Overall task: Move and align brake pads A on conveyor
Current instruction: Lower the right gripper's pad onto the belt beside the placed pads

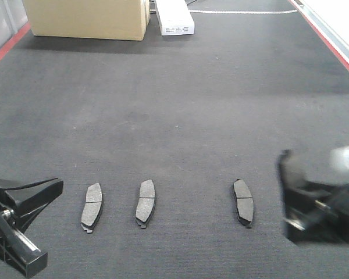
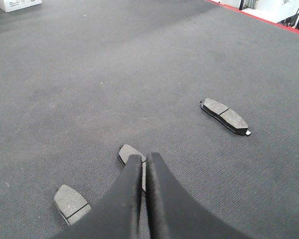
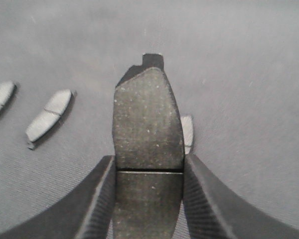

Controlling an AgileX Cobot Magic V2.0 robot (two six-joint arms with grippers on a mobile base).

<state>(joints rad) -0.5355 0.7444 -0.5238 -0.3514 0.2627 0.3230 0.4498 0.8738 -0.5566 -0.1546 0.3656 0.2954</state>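
**Three pads on belt, fourth in R gripper**

Your cardboard box (image 1: pixel 87 18) and white box (image 1: pixel 175 17) sit at the belt's far end; contents not visible. Three pads lie in a row on the conveyor (image 1: pixel 180 104): left pad (image 1: pixel 92 207), mid pad (image 1: pixel 145 203), right pad (image 1: pixel 243 201). R gripper (image 3: pixel 148 194) clamps the fourth pad (image 3: pixel 147 124) above the belt. L gripper (image 2: pixel 143 164) fingers pressed together, holding nothing. Red strips edge the belt.

Matte black plastic is seen throughout: the left gripper (image 2: pixel 143 164) is formed of two smooth, curved, tapering fingers, and the right gripper (image 3: pixel 148 167) has the same smooth, tapering fingers. A silver-edged rail is mounted on the left arm's black base.
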